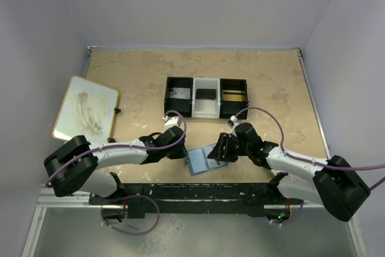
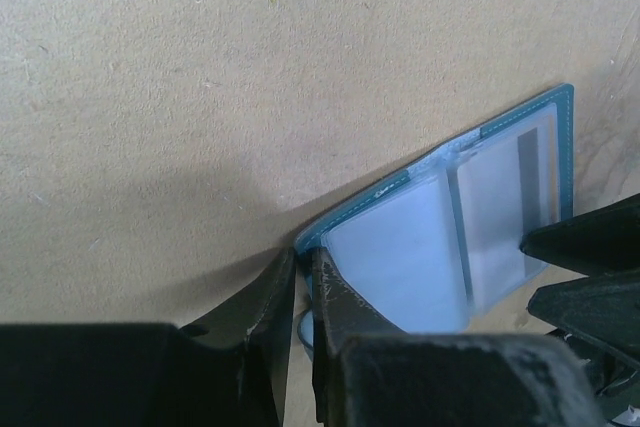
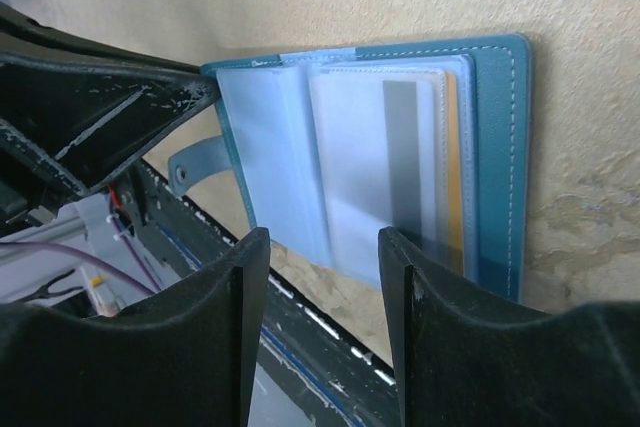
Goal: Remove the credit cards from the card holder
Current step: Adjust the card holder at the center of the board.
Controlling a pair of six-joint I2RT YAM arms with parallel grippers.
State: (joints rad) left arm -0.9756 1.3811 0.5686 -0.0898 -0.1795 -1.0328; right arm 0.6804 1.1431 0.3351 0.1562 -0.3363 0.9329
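No text, brand, number or sign could be read in any view. The pale card (image 3: 350, 157) sat in the clear sleeves of the card holder (image 3: 495, 147), just ahead of the right tool (image 3: 322, 242). It showed only a plain grey stripe, and its face was blurred by the plastic. The gold card (image 3: 455, 157) behind it showed only a bare edge. The whiteboard (image 1: 85, 109), well off to the left of the left tool (image 2: 302, 265), carried only smeared marks, too faint to make out as letters.
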